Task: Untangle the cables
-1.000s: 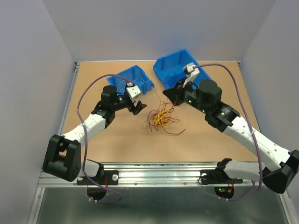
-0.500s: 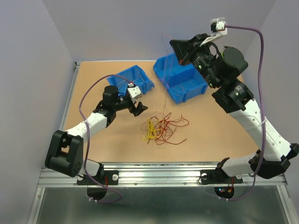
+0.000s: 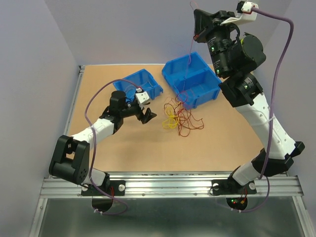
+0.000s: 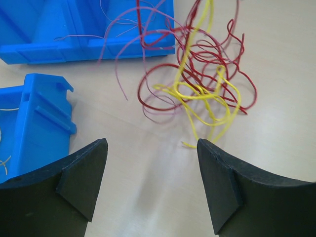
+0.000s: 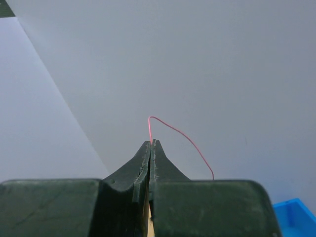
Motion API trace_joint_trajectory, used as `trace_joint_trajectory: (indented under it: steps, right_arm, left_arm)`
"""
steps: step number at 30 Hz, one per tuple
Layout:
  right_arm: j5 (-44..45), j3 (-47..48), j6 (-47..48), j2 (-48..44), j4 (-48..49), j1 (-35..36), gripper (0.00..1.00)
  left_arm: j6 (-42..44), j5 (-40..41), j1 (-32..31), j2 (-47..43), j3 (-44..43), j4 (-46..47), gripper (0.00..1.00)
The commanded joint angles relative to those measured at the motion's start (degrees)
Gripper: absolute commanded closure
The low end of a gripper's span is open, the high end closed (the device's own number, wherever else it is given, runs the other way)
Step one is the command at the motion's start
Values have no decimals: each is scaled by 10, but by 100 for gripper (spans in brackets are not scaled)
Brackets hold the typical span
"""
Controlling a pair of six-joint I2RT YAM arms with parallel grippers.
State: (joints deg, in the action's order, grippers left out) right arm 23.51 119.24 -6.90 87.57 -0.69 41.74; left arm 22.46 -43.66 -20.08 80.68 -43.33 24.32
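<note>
A large blue plastic bin (image 3: 197,81) and a smaller blue bin (image 3: 143,84) sit at the back of the tan wooden desk (image 3: 123,148). The tangle of thin red and yellow curly cables (image 3: 178,116) hangs just before the large bin. High against the grey wall (image 3: 123,29), the right claw (image 3: 196,35) pinches one red strand (image 5: 150,129). The left claw (image 3: 147,116) gapes beside the tangle.

The cables (image 3: 179,116) form a loose tangle of thin, curly red, dark red and yellow loops, hanging above the table in front of the larger blue bin (image 3: 202,91). One red strand (image 5: 178,133) rises from it, pinched in my right gripper (image 5: 150,145).
</note>
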Motion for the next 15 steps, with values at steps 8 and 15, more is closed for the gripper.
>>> trace_joint_trajectory:
  steps: [8, 15]
  right_arm:
    - [-63, -99, -43, -68, 165, 5, 99]
    - [-107, -131, -116, -94, 213, 5, 99]
  left_arm:
    - [-101, -49, 2, -11, 10, 161, 14]
    - [-222, -85, -19, -13, 23, 317, 15]
